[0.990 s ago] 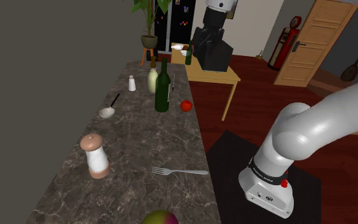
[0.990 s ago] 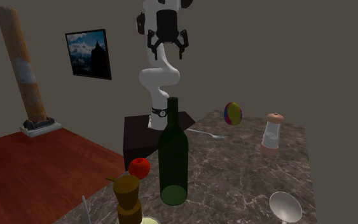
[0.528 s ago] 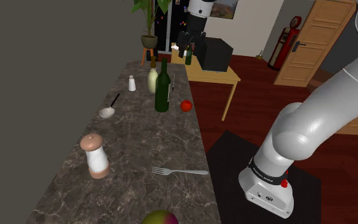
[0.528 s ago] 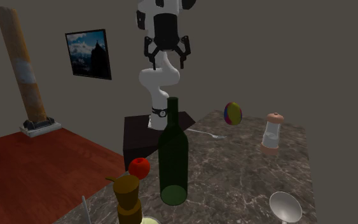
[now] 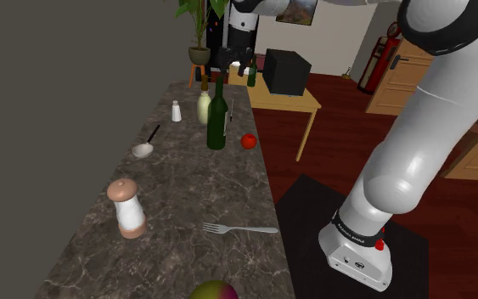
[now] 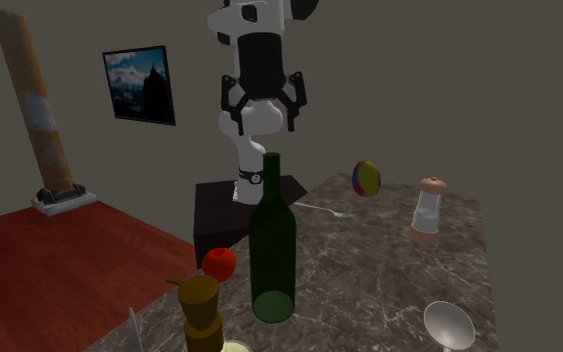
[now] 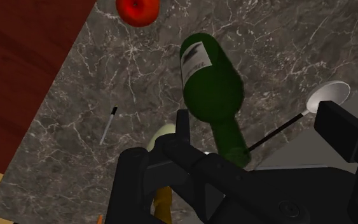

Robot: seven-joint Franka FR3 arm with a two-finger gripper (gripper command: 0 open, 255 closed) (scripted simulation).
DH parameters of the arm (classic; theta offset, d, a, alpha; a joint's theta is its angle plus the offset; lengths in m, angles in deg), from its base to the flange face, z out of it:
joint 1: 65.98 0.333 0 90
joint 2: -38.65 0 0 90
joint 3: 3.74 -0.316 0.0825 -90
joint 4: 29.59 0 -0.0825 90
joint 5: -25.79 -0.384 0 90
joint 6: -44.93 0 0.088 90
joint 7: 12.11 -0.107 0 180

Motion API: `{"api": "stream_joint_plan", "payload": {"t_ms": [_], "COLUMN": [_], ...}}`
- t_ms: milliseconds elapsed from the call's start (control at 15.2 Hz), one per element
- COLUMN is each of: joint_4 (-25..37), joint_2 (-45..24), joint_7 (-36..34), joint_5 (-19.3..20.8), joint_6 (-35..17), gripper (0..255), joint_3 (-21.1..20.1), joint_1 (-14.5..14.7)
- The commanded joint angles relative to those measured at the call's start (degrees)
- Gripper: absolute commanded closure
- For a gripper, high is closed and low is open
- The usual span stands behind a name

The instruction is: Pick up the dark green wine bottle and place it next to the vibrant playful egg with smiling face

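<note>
Green wine bottle [image 5: 217,119]: upright on the dark marbled surface [image 5: 186,183], toward the end far from the stand; a red tomato [image 5: 249,141] just beside it, a spoon [image 5: 144,148] near. Many-coloured egg [image 6: 366,179]: on the same surface, well apart from the bottle, at the end nearest the stand. Shaker [image 5: 129,209] and fork [image 5: 239,228]: between bottle and egg. End effector [image 6: 260,118]: black, fingers spread apart, hanging above the bottle's neck, clear of it.
</note>
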Motion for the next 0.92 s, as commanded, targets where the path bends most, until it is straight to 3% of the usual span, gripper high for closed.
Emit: {"api": "stream_joint_plan", "payload": {"t_ms": [0,198,858], "joint_4": [5.15,11.52,7.19], "joint_2": [-5.27,-11.33,-12.42], "joint_7": [1.5,3.01,3.26], "joint_5": [-1.31,-2.83,-3.16], "joint_6": [0.21,0.97,-4.44], "gripper": [0,0,0], "joint_3": [0.37,0.49,0.27], "joint_1": [-0.31,-0.95,-0.8]}}
